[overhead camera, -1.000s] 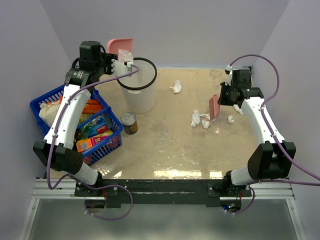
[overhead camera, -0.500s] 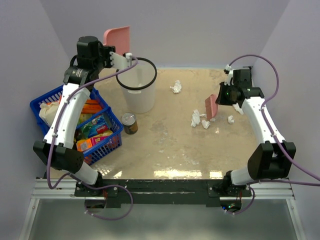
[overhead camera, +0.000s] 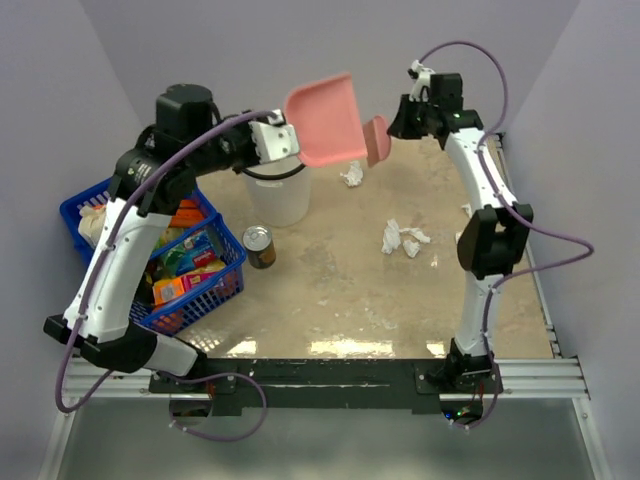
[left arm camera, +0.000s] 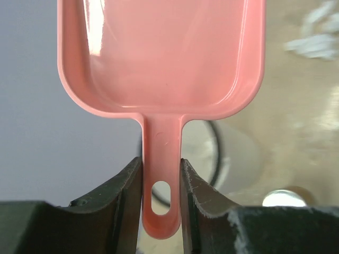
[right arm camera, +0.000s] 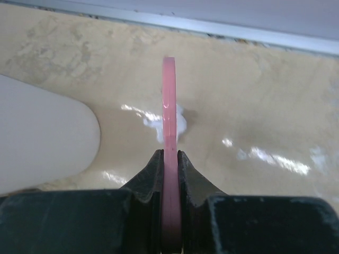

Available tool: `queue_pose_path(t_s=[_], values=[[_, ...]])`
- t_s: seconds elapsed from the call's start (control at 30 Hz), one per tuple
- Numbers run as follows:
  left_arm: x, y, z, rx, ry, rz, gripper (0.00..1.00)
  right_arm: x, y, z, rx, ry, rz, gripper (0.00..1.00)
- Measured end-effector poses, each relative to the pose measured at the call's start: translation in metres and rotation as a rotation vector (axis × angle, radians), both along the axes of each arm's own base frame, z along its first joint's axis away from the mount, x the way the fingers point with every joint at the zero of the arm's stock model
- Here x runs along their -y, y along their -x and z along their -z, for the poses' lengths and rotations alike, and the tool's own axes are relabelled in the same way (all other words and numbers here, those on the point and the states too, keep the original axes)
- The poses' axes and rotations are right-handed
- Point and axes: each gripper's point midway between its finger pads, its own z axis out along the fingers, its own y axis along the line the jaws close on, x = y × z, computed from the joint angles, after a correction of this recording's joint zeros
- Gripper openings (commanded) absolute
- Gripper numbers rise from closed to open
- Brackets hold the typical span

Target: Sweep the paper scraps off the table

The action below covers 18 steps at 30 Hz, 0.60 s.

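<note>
- The left gripper [left arm camera: 161,165] was clamped on the handle of a pink dustpan [overhead camera: 322,122], held in the air above the far side of the table [overhead camera: 330,285], just beside the white bin [overhead camera: 277,195].
- The right gripper [right arm camera: 168,157] was closed on a thin pink scraper [overhead camera: 377,141], raised next to the dustpan's rim.
- The paper scraps [overhead camera: 400,238] lay on the tabletop: a cluster right of centre and one wad [overhead camera: 351,174] below the scraper.
- A can [overhead camera: 259,246] stood beside the blue basket [overhead camera: 228,238].
</note>
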Motion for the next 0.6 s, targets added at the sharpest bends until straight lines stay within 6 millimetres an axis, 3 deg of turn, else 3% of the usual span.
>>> queue_pose_path(t_s=[0.07,0.13,0.23,0.33,0.43,0.6], values=[[0.030,0.027,0.025,-0.123,0.006,0.107,0.00,-0.026,-0.024,0.003,0.037,-0.028,-0.044,0.00],[0.048,0.047,0.057,-0.249,-0.014,0.173,0.00,-0.050,-0.040,0.008,0.065,-0.055,-0.083,0.00],[0.055,0.071,0.119,-0.465,-0.092,0.205,0.00,-0.080,-0.059,0.024,0.104,-0.082,-0.116,0.00],[0.057,0.089,0.161,-0.602,-0.171,0.214,0.00,-0.102,-0.073,0.049,0.123,-0.081,-0.134,0.00],[0.056,0.102,0.191,-0.686,-0.249,0.214,0.00,-0.110,-0.078,0.073,0.107,-0.059,-0.127,0.00],[0.052,0.112,0.225,-0.747,-0.343,0.186,0.00,-0.093,-0.077,0.094,0.067,0.003,-0.083,0.00]])
